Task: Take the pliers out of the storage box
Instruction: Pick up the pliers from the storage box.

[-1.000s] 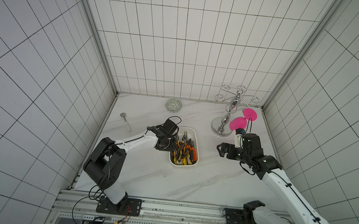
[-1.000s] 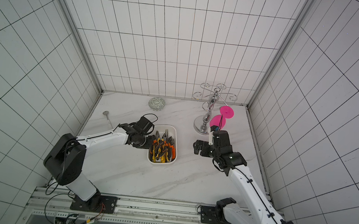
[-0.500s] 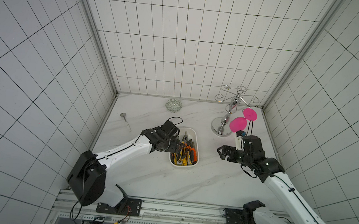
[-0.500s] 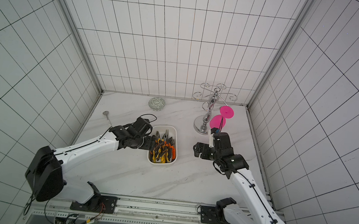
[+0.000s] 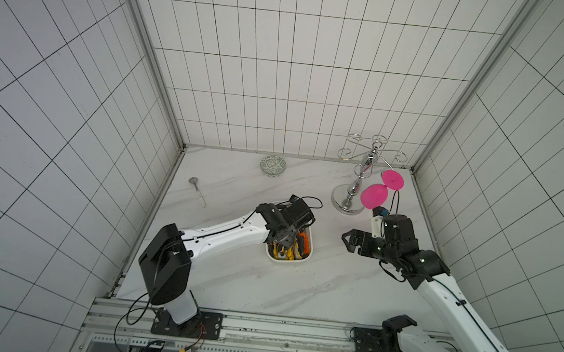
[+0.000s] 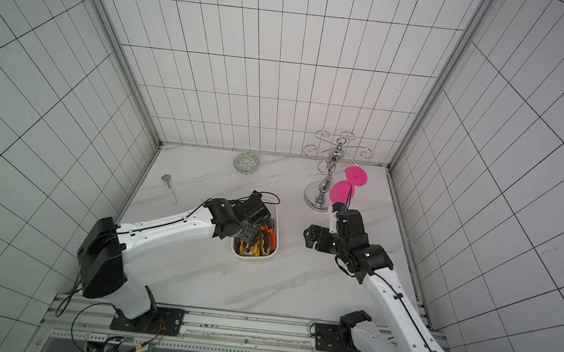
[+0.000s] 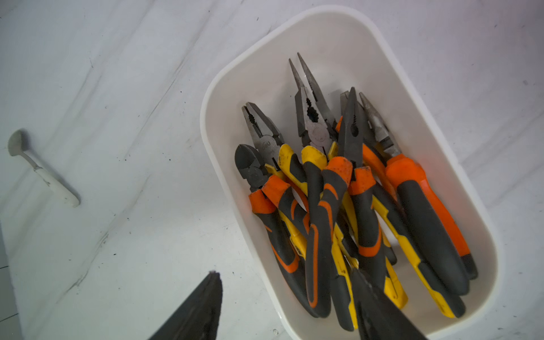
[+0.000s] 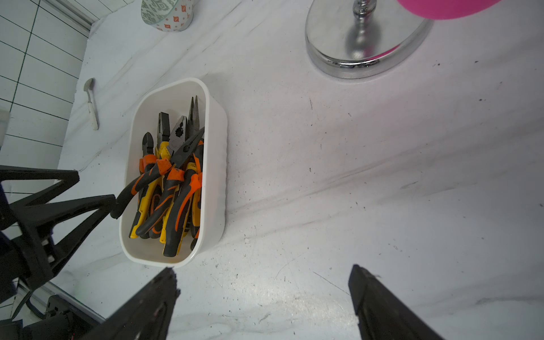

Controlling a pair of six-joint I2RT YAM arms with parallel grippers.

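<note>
The white storage box [image 5: 287,260] [image 6: 254,256] stands mid-table and holds several pliers [image 7: 323,191] [image 8: 173,176] with orange-and-black or yellow-and-black handles. Their dark noses point to the far end. My left gripper [image 5: 282,244] [image 7: 285,273] hangs open over the box's near left part. One of its fingers [image 7: 212,288] is outside the wall [image 7: 212,112] above the table, and the other hovers above the handles. It grips nothing. My right gripper [image 5: 348,241] [image 8: 263,269] is open above bare table to the right of the box.
A chrome stand [image 5: 349,198] carrying pink glasses [image 5: 374,195] stands behind the right gripper. A small patterned bowl [image 5: 272,165] sits by the back wall. A spoon [image 5: 197,189] lies at far left. Tiled walls close in on three sides.
My left gripper has gone from shut to open and moved from the box's left edge to over its near end. The right arm has barely shifted.
</note>
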